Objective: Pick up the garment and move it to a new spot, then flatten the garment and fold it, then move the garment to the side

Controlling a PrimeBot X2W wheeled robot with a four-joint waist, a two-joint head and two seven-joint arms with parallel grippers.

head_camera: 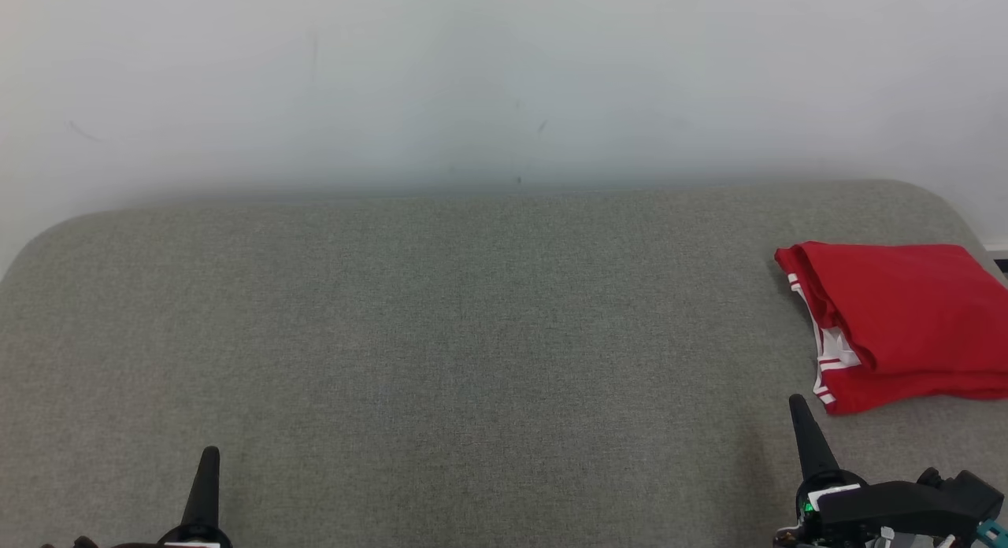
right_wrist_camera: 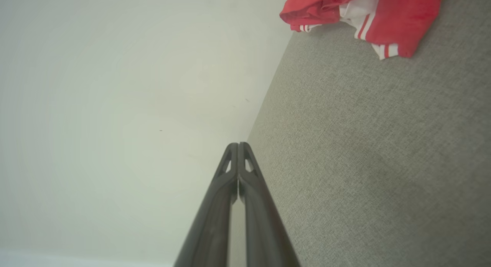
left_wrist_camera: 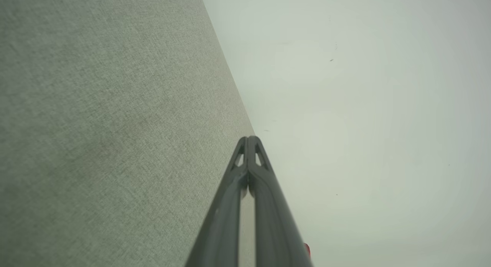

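The garment (head_camera: 906,312) is soft, matt red cloth with white striped trim; the padded surface (head_camera: 441,335) wears a grey woven fabric, coarse and matt. The wall (head_camera: 504,75) is smooth, pale and matt. The left gripper (left_wrist_camera: 248,138) and right gripper (right_wrist_camera: 238,144) look like dark moulded plastic with a faint sheen, though blur leaves that unsure.
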